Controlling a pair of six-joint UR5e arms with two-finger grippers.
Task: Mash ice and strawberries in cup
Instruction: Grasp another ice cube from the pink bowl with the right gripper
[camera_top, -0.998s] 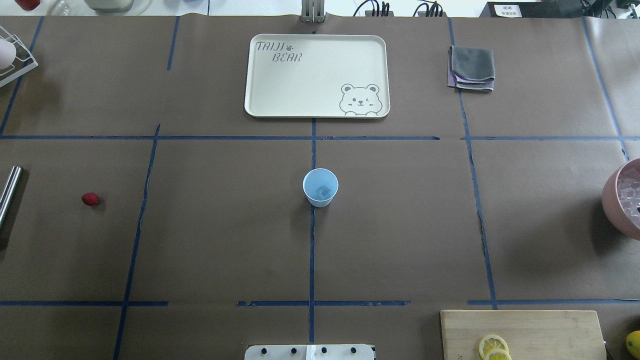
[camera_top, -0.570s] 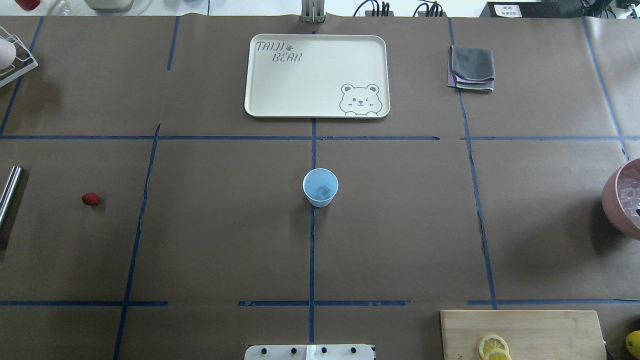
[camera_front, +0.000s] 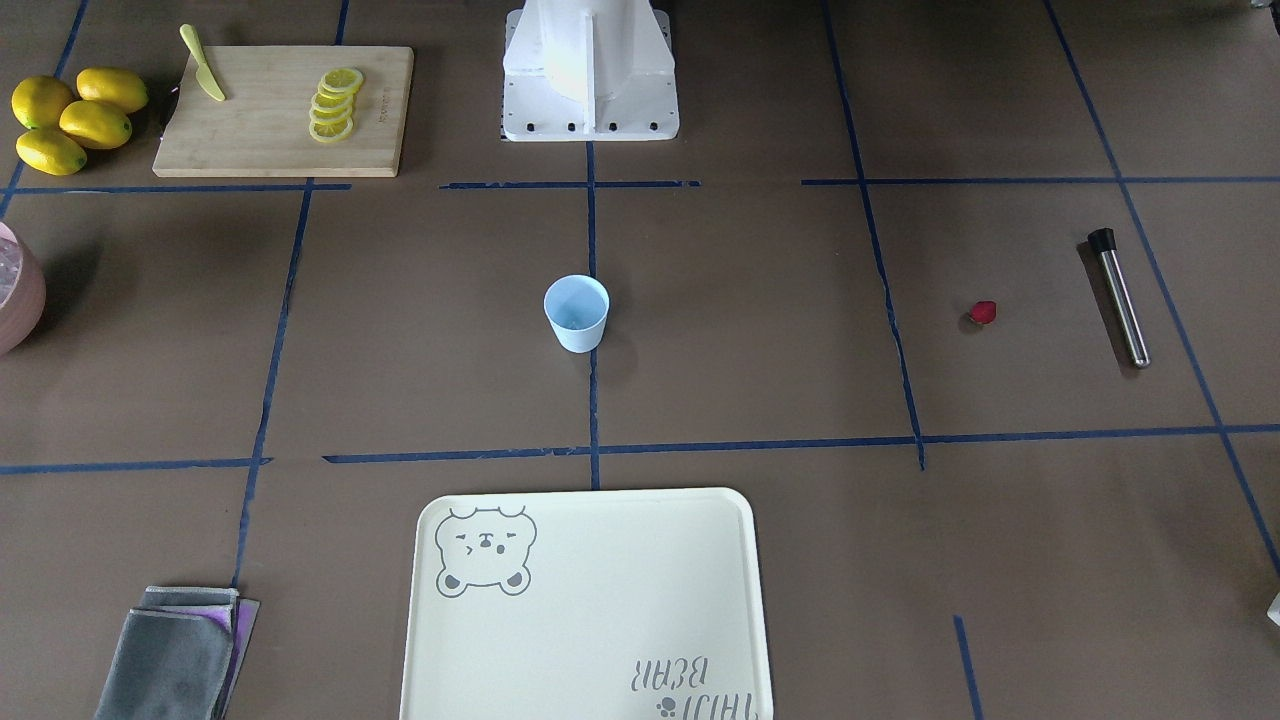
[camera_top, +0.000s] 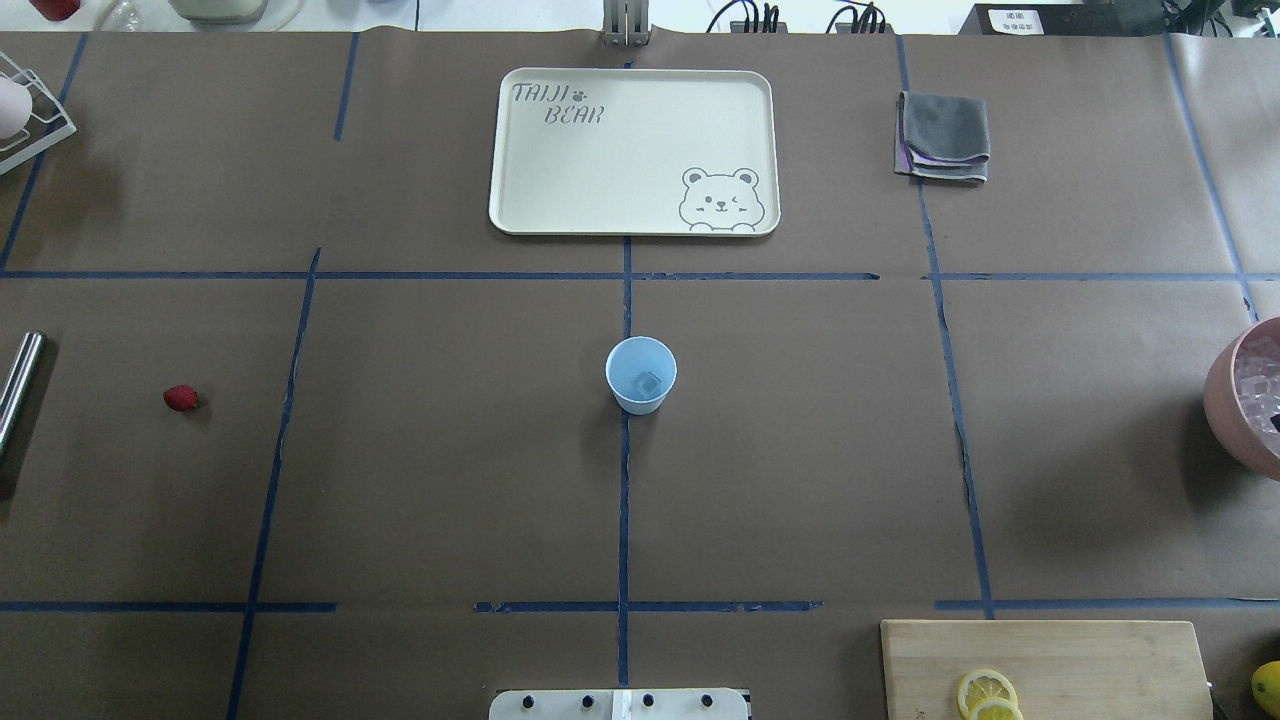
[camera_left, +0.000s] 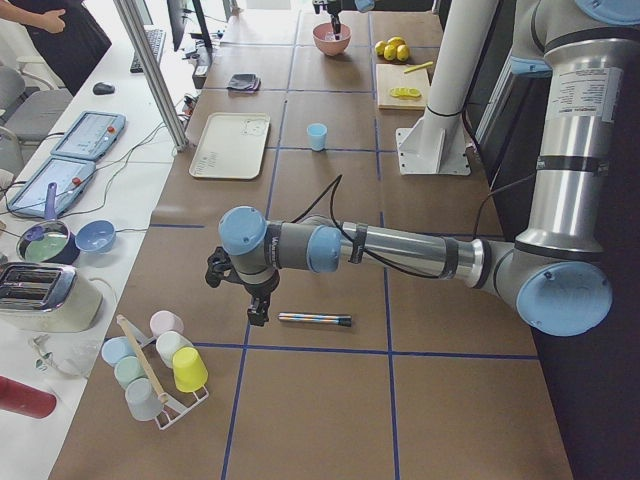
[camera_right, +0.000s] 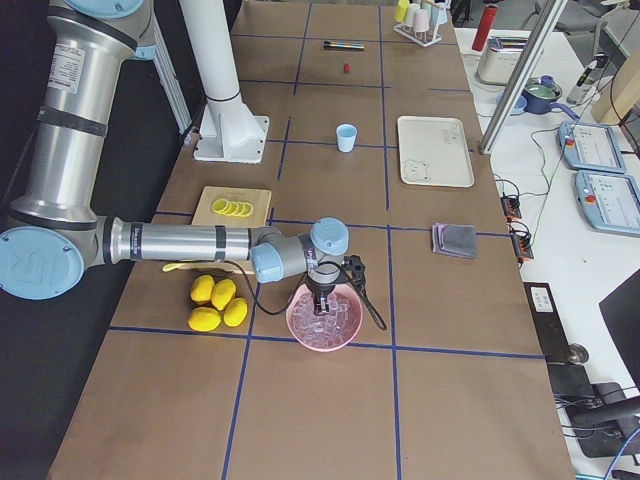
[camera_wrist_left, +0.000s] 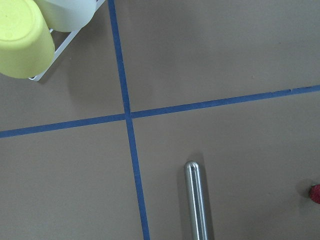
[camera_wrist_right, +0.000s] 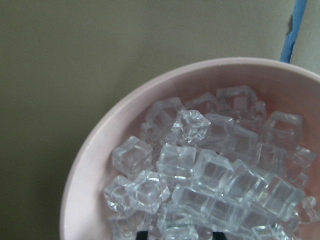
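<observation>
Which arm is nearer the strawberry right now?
Left. The left tool hangs close to the metal rod lying beside the strawberry; the right tool is over the pink ice bowl at the table's opposite end.

the cream tray (camera_top: 560, 170) reads "taiji bear" beside a printed bear face

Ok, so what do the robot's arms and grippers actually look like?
The left arm and right arm are silver-grey tubes with round light-blue joint caps. A black cable trails each forearm to the black left gripper and right gripper. The left arm carries a white printed label.
</observation>
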